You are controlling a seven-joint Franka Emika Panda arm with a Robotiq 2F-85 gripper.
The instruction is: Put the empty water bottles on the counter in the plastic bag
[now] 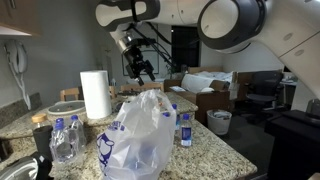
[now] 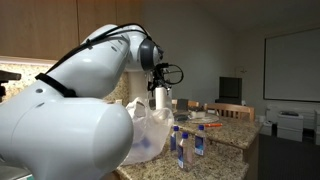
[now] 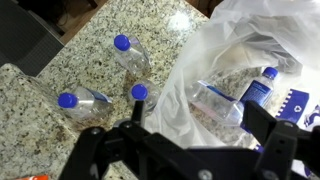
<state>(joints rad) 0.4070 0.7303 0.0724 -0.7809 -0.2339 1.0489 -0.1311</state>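
Observation:
The plastic bag [image 1: 135, 138] stands open on the counter [image 1: 215, 150]; it also shows in an exterior view [image 2: 148, 135] and the wrist view [image 3: 215, 45]. My gripper [image 1: 142, 70] hangs open and empty above the bag's mouth, seen also in the wrist view [image 3: 200, 125]. Two empty water bottles [image 3: 228, 102] [image 3: 262, 85] lie inside the bag. Three more sit on the granite beside it: one [image 3: 130, 55], one [image 3: 85, 100], and one [image 3: 140, 93] close to the bag's edge. In an exterior view, bottles stand left [image 1: 65, 138] and right [image 1: 185, 128] of the bag.
A white paper towel roll [image 1: 95, 94] stands behind the bag. A dark jar [image 1: 40, 130] sits at the left. Chairs, boxes and a bin [image 1: 219, 121] are on the floor beyond the counter's edge. Two bottles [image 2: 188, 146] stand near the counter's rounded edge.

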